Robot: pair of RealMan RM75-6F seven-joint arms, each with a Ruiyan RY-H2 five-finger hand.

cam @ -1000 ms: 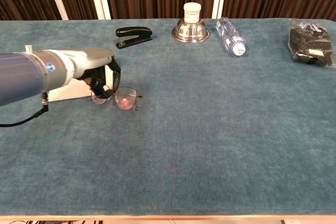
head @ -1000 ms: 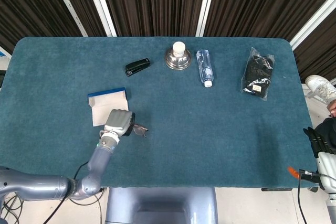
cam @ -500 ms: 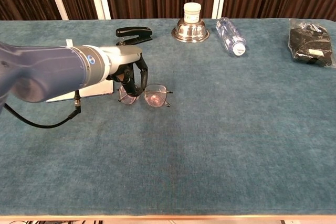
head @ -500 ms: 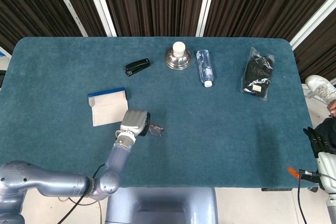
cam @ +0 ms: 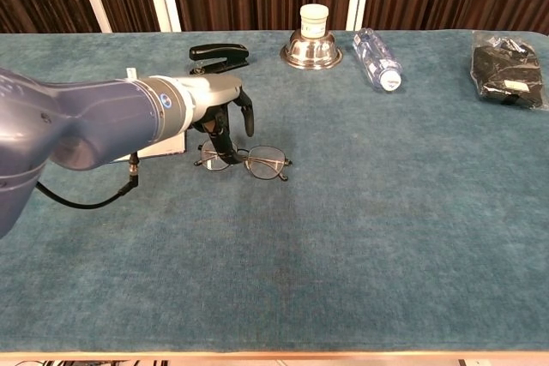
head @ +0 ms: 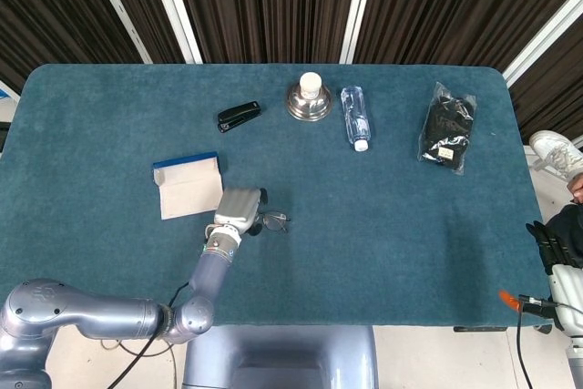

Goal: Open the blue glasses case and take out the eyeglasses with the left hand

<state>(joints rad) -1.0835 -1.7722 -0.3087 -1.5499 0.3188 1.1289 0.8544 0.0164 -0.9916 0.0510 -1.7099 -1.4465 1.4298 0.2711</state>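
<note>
The eyeglasses [head: 274,221] [cam: 256,161] lie flat on the teal cloth, lenses down, just right of the case. My left hand [head: 239,207] [cam: 221,113] hovers over their left end with its fingers spread; the lower fingertips still touch the left rim and one finger is lifted clear. Behind that hand the blue glasses case [head: 189,187] [cam: 159,147] lies open, pale lining up, and my forearm hides much of it in the chest view. My right hand [head: 549,248] hangs off the table's right edge, fingers straight and holding nothing.
Along the far side stand a black stapler [head: 239,117] [cam: 219,58], a metal bowl with a white jar [head: 310,102] [cam: 314,47], a lying water bottle [head: 355,117] [cam: 376,59] and a black packet [head: 449,127] [cam: 506,70].
My left hand carried the glasses rightward away from the case, lowered them from tilted to flat on the cloth, and spread its fingers. The right hand stayed still.
</note>
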